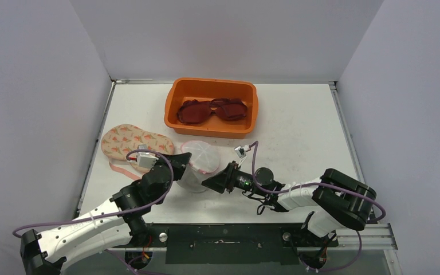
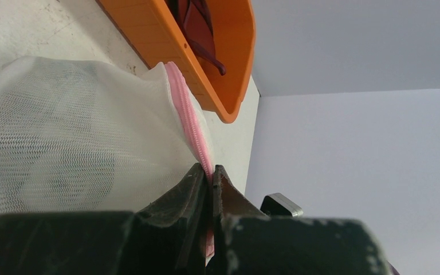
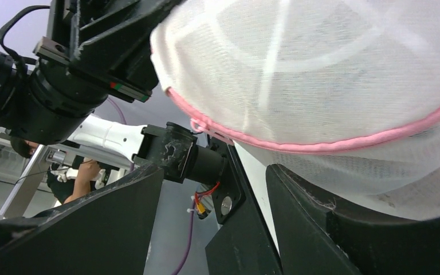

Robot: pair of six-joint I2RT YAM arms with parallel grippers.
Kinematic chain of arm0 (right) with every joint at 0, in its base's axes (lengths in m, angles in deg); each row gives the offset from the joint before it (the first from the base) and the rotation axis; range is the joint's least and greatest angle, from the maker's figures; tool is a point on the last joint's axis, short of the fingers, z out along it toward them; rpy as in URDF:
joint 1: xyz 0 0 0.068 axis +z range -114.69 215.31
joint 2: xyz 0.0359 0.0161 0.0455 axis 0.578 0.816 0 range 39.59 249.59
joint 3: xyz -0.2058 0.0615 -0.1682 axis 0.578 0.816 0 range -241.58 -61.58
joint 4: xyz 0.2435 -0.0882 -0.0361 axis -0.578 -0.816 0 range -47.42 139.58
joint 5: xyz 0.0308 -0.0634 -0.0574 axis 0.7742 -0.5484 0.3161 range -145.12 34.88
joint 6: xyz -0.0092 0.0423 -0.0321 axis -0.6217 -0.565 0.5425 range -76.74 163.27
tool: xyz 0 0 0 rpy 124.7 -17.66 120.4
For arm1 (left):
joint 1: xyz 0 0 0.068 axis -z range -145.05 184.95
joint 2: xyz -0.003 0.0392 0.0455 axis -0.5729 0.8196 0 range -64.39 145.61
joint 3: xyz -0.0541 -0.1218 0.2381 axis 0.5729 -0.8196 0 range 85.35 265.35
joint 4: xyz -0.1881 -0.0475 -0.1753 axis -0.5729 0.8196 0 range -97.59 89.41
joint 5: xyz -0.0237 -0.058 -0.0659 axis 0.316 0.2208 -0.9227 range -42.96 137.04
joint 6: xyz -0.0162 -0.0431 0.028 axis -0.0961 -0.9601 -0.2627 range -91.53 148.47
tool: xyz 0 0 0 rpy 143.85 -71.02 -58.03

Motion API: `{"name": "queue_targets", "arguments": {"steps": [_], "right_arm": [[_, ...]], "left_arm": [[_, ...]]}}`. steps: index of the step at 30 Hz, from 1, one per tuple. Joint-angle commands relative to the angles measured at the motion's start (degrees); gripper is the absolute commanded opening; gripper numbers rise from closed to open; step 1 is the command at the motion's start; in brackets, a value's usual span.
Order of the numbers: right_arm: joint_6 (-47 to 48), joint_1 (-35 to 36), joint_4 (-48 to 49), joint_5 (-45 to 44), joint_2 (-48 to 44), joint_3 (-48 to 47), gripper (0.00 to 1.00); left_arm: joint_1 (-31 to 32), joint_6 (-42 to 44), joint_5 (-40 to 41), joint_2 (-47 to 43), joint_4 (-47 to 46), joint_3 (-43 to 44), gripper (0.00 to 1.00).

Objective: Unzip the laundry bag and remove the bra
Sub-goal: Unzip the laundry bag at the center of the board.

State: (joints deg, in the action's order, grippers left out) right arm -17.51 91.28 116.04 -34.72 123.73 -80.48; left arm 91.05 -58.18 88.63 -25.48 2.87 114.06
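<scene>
Mesh bag just in front of bin; left gripper clamped on pink zipper; right gripper wide open, empty, at bag. Light, floppy, slippery: grab zipper seam, not mesh. Can't make out bra inside.

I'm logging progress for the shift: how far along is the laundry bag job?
Done: the left tool is shut on the pink zipper of the laundry bag. In hand: the right tool stands open beside the bag, gripping nothing. Left: the zipper seam in view looks closed, so unzipping and emptying it remain. The mesh hides what is inside.
</scene>
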Motion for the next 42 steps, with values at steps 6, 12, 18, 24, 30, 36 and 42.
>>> {"name": "queue_targets", "arguments": {"steps": [6,12,18,24,30,36,42], "right_arm": [[0.1,-0.4,8.5,-0.1,1.6,-2.8,0.67],[0.7,-1.4,8.1,2.3,2.7,-4.7,0.65],[0.6,-1.6,8.4,3.7,4.1,-5.8,0.64],[0.1,-1.7,10.0,3.6,4.8,-5.5,0.6],[-0.7,-1.8,13.5,3.5,5.4,-4.8,0.52],[-0.9,-1.8,14.2,3.6,5.4,-4.9,0.47],[-1.1,-1.9,14.0,2.6,5.6,-4.2,0.45]], "left_arm": [[0.2,-0.2,-0.6,-3.2,-1.6,0.0,0.0],[0.1,-0.8,-1.6,-3.2,0.4,0.2,0.0],[0.0,-1.4,-2.7,-3.2,0.8,-0.1,0.0],[-0.1,-1.7,-2.5,-3.3,1.2,0.3,0.0],[-0.3,-1.7,-2.3,-2.8,1.7,0.7,0.0],[-0.4,-2.1,-2.4,-2.3,1.8,0.7,0.0],[-0.4,-2.0,-1.8,-2.7,2.0,0.8,0.0]]}}
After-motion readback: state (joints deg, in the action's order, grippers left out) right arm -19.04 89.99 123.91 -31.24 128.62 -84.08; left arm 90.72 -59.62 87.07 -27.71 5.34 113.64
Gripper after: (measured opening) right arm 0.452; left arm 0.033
